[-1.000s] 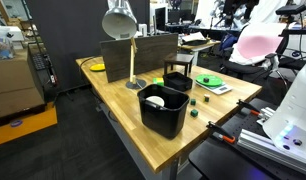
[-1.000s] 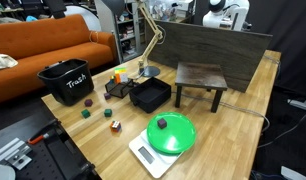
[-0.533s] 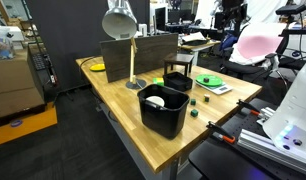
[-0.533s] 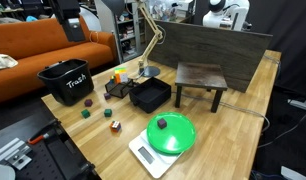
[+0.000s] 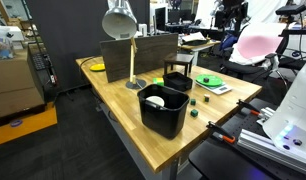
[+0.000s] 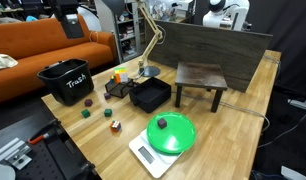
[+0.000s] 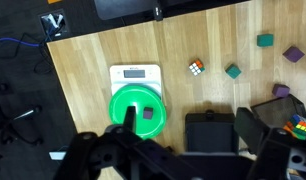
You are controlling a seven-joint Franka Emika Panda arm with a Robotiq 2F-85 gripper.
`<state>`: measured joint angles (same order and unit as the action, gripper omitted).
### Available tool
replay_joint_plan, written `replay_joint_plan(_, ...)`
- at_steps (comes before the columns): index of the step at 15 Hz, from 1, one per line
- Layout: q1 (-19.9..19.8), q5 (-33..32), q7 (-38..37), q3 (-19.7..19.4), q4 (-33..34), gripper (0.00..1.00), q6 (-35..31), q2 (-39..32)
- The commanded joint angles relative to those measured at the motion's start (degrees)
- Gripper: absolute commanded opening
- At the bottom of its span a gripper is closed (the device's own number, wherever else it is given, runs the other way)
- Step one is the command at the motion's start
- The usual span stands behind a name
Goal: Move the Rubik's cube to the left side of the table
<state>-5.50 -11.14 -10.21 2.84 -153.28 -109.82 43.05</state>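
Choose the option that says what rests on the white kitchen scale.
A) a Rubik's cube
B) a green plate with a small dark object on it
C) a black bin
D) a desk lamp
B: the green plate sits on the scale with a small dark object on top, while the Rubik's cube lies apart on the table.

**Even room light, soft frames**

Both exterior views are brightly and evenly lit, and the table (image 5: 118, 100) carries only faint, soft shadows. A pale pink shape (image 5: 255, 42) at 2 o'clock in an exterior view looks washed out. In the wrist view the end effector (image 7: 186, 135) at 6 o'clock is dark and blurred; the wood is sharp.
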Motion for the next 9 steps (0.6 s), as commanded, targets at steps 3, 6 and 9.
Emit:
replay_joint_plan(3,1.44,3.57,1.51,-2.07,0.76,1.0,-2.33,-1.01)
replay_joint_plan(6,1.73,4.63,2.3,-2.33,1.12,1.0,-5.13,-3.41)
replay_joint_plan(9,1.73,3.73,2.22,-1.55,1.25,1.0,-8.0,-7.7)
